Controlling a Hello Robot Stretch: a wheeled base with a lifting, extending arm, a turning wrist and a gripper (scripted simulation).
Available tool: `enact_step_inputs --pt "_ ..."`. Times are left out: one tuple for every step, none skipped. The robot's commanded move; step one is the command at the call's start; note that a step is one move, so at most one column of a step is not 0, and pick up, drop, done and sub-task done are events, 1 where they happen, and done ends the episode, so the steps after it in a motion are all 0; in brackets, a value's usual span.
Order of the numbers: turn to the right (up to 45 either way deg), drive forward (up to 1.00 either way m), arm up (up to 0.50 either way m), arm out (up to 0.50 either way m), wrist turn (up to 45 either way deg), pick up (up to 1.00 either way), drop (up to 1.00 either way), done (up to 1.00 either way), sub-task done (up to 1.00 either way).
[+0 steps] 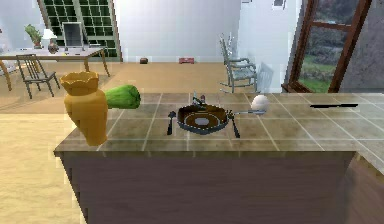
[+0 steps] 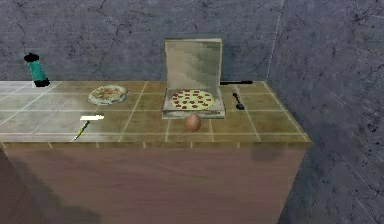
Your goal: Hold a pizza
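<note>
A round pizza [image 2: 192,100] with dark toppings lies in an open cardboard box [image 2: 193,62] whose lid stands upright behind it. The box sits on a tiled counter [image 2: 140,125] in the middle of the arm side view, against a grey wall. A small brownish round thing [image 2: 193,123] rests on the counter just in front of the box.
On that counter stand a plate of food [image 2: 107,95], a teal bottle [image 2: 38,70], a light utensil [image 2: 88,124] and a dark spoon [image 2: 238,100]. Ahead, a tiled counter [image 1: 280,130] bears a yellow vase [image 1: 86,105], a dark pan [image 1: 202,119] and an egg [image 1: 259,102].
</note>
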Motion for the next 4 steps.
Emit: enact_step_inputs --pt "0.0 0.0 0.5 0.0 0.0 0.0 0.0 0.0 0.0" --pt "0.0 0.0 0.38 0.0 0.0 0.0 0.0 0.0 0.0" --pt "0.0 0.0 0.0 0.48 0.0 0.0 0.0 0.0 0.0" --pt "0.0 0.0 0.0 0.0 45.0 0.0 0.0 0.0 0.0"
